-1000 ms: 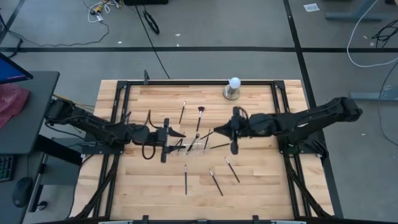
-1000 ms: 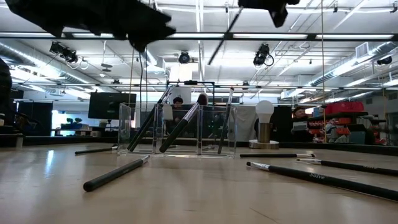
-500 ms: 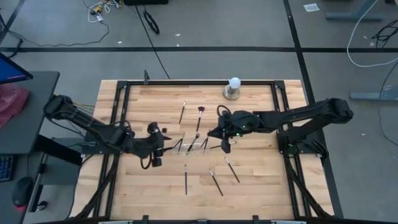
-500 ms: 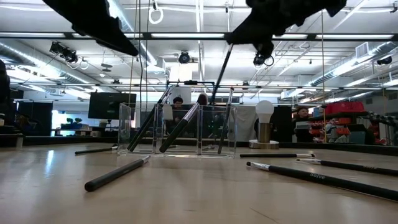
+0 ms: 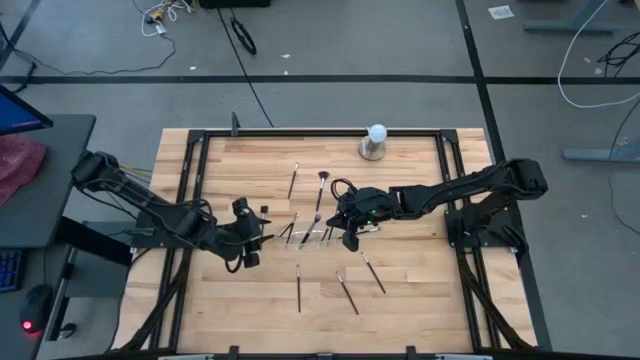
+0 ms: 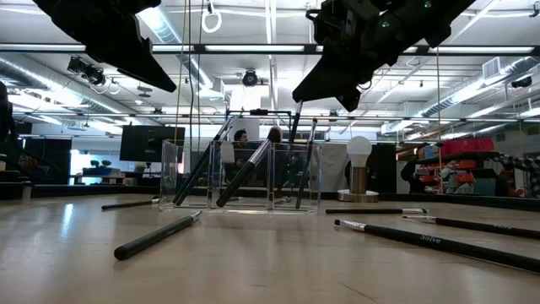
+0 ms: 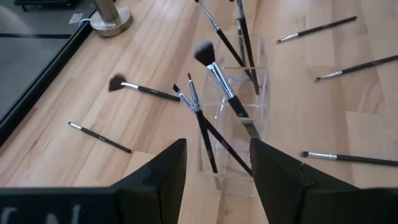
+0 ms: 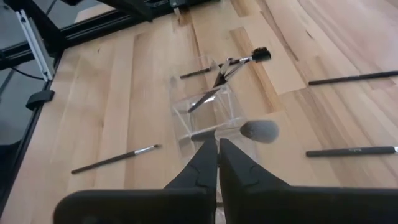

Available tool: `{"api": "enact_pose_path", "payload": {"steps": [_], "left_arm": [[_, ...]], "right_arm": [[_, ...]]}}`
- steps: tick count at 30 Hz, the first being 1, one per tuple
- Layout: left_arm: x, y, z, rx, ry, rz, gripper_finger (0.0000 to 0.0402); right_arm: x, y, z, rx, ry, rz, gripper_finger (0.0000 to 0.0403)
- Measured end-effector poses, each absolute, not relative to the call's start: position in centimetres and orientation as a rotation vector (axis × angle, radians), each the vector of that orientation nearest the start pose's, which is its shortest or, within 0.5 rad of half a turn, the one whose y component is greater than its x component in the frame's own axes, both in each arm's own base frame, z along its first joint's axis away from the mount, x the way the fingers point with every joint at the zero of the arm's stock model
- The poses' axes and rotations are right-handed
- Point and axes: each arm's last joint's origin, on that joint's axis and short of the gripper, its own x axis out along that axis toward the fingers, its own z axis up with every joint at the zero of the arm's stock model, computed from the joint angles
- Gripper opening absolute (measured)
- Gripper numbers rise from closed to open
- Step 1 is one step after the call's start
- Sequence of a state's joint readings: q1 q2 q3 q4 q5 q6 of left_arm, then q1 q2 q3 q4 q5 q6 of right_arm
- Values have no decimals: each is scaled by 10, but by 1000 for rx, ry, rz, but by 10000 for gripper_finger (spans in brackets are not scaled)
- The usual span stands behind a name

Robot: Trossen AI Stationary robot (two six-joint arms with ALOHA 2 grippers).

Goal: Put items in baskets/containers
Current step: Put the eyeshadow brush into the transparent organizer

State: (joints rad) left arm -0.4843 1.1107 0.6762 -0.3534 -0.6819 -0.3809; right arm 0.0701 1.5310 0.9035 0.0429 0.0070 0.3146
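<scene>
The clear container (image 5: 310,233) stands mid-table with several dark brushes leaning in it, heads up; the low view shows its walls (image 6: 240,176). My right gripper (image 5: 348,234) hangs over the container's right end, shut on a thin dark brush (image 6: 295,128). My left gripper (image 5: 262,233) is open just left of the container, which lies ahead of its fingers in the left wrist view (image 7: 217,180). More brushes lie flat on the table: two beyond the container (image 5: 294,180) (image 5: 322,186) and three nearer (image 5: 298,288) (image 5: 347,292) (image 5: 373,272). My right gripper (image 6: 299,100) pinches the brush's upper end (image 6: 300,108) between its two fingers, coming slanting down from the table's right. The brush hangs nearly upright below the fingers, and its lower part reaches down between the container's walls. The wrist view (image 8: 217,149) hides the contact itself.
A white ball on a round metal base (image 5: 374,141) stands near the table's far edge. Black frame rails (image 5: 190,190) run along the table's left and right sides. Bare wood lies at the near edge.
My right gripper has moved toward the table's left and down onto the container, carrying the brush from high above it until its lower end stands inside. My left gripper has drawn back a little from the container toward the table's left edge.
</scene>
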Motion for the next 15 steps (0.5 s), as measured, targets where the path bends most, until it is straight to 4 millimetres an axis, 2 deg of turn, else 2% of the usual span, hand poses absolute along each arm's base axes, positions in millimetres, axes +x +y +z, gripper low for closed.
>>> {"api": "enact_pose_path", "payload": {"steps": [8, 15], "left_arm": [[198, -84, 228, 67, 599, 311, 177], [198, -84, 228, 65, 595, 309, 177]], "right_arm": [[323, 17, 218, 296, 594, -55, 10], [327, 17, 206, 302, 633, -63, 23]]}}
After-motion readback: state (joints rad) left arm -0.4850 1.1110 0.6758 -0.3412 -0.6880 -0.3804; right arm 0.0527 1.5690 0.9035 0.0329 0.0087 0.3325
